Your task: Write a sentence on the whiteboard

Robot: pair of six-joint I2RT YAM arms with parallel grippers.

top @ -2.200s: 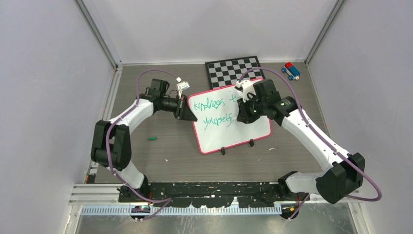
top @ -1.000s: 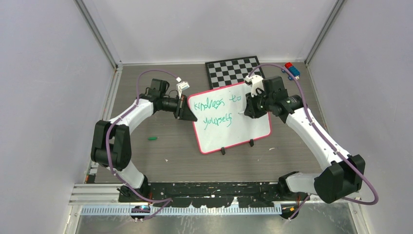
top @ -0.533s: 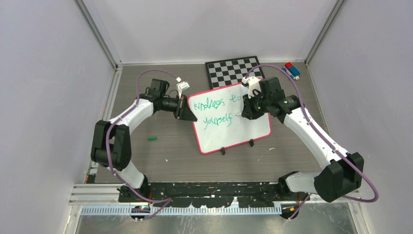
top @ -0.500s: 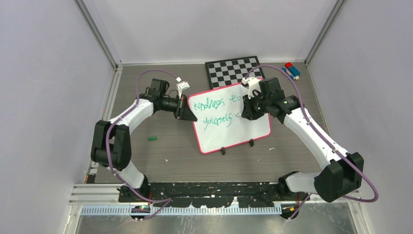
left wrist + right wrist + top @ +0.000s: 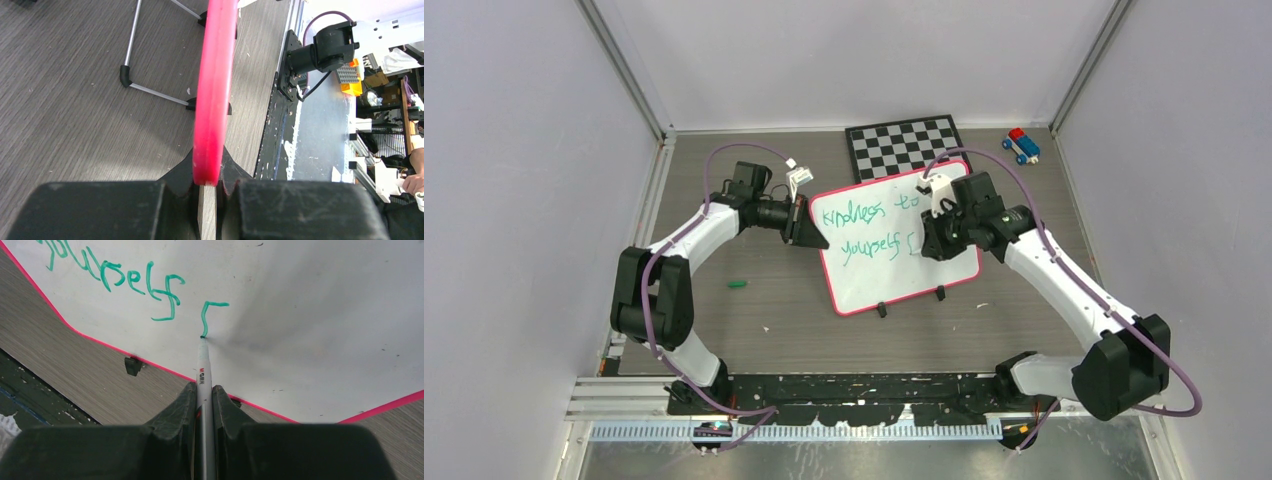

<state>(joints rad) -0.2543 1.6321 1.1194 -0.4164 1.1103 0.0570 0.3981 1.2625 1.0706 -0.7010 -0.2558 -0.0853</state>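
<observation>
1. Pale lilac walls (image 5: 524, 150) close in a grey wood-grain table (image 5: 764, 330) that fills the middle of the top view.
2. Two white and black arms reach up from the bottom edge: the left arm (image 5: 694, 225) at centre left, the right arm (image 5: 1064, 280) at centre right.
3. The whiteboard (image 5: 924, 275) stands tilted at the centre of the frame between the arms, on two small black feet (image 5: 882, 310) along its lower edge.
4. A black-and-white chequered board (image 5: 902, 142) lies just above the whiteboard, near the back wall.
5. The left gripper (image 5: 809, 232) meets the whiteboard's left edge. Its wrist view shows the jaws pinched tight on the pink-red frame (image 5: 212, 100).
6. The right gripper (image 5: 927, 245) hangs over the right half of the whiteboard, with its jaws clamped on a slim marker (image 5: 203, 365).
7. The sentence (image 5: 864, 215) runs in green across the whiteboard's upper left part: "kindness to" above, "yourself" below.
8. The marker's tip touches the whiteboard at the lower end of a short hooked stroke (image 5: 210, 310) just right of "yourself".
9. A blue and red toy (image 5: 1021, 145) sits at the upper right of the table.
10. A small green piece (image 5: 738, 284) lies on the table, left of the whiteboard.
</observation>
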